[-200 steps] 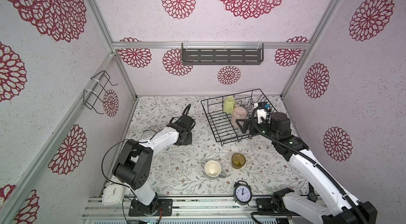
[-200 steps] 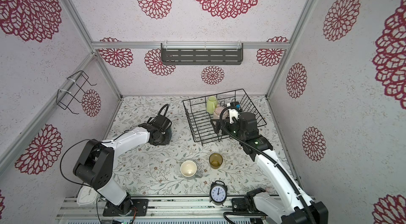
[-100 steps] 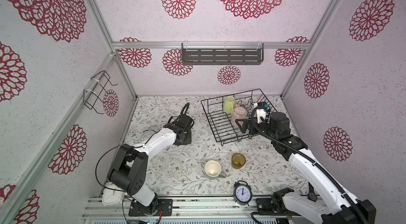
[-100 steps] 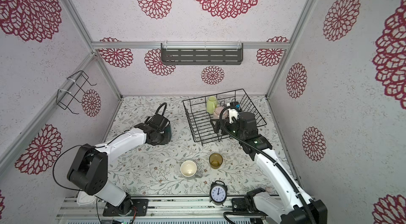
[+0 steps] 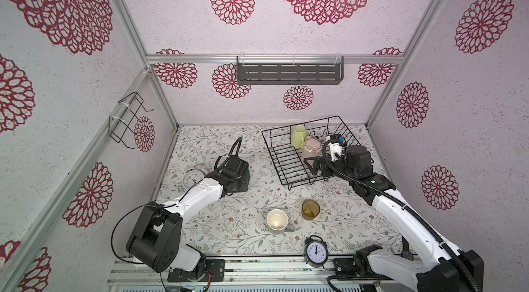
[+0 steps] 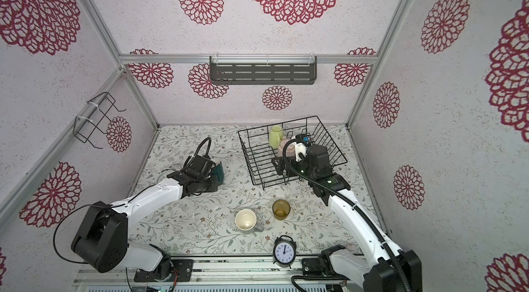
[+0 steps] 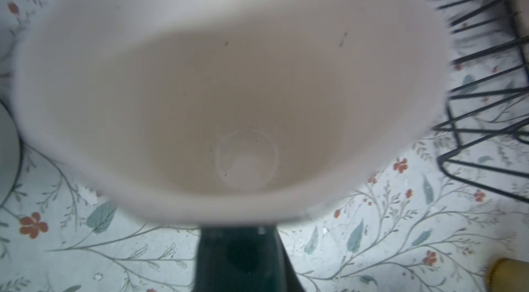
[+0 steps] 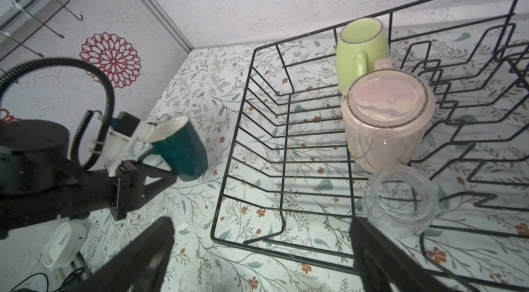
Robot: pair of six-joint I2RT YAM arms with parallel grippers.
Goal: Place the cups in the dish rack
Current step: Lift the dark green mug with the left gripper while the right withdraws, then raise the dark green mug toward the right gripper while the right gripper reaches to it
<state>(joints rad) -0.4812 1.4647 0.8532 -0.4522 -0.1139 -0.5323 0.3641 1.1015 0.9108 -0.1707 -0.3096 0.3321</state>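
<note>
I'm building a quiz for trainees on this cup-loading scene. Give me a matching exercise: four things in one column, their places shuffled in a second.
Things
1. teal mug
2. pink mug
3. amber glass
4. black clock

Places
a. at the front edge of the table
b. in the rack
c. gripped by the left pincer
d. on the table beside the grey mug

Pairs: 1-c, 2-b, 3-d, 4-a
</note>
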